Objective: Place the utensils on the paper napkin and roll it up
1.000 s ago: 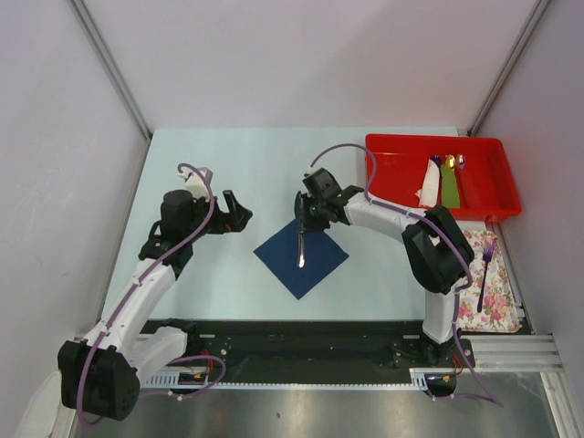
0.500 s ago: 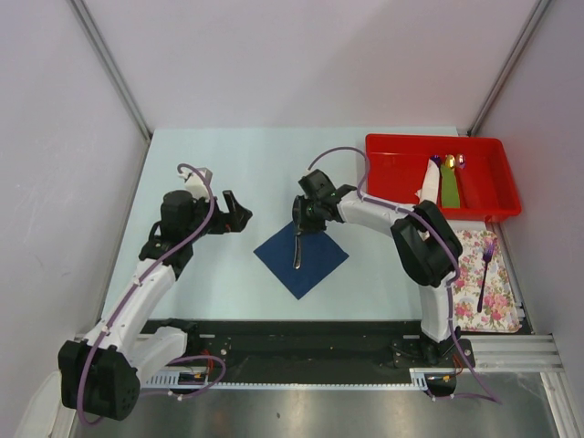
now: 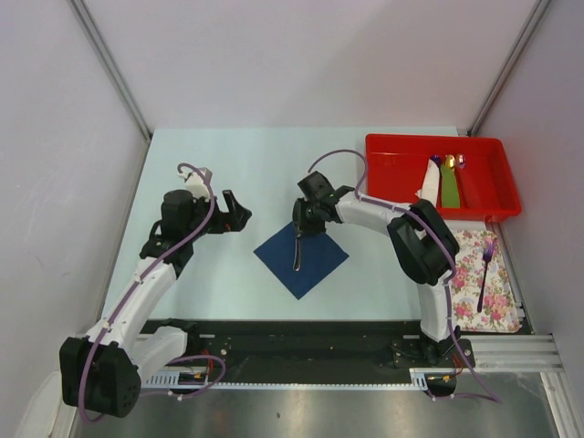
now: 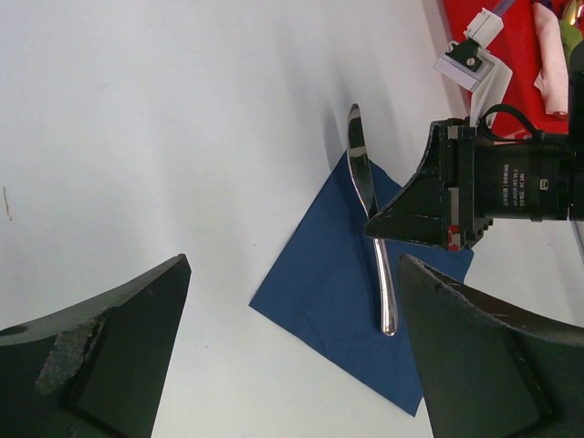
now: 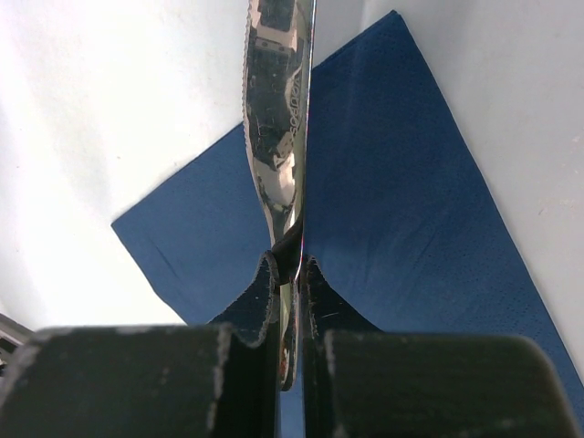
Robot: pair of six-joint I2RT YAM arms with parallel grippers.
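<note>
The dark blue paper napkin lies flat as a diamond at the table's middle. My right gripper is shut on a shiny metal knife, gripping it near mid-length. In the right wrist view the knife stands on edge between the pads, over the napkin. From the left wrist, the knife runs across the napkin, its blade tip reaching past the far corner. My left gripper hangs open just left of the napkin, holding nothing.
A red tray at the back right holds a white napkin, a green piece and a gold spoon. A pink-flowered cloth at the right edge carries a purple fork. Grey walls close in both sides.
My right gripper has moved slightly down with the knife over the napkin. The left arm has stayed still.
</note>
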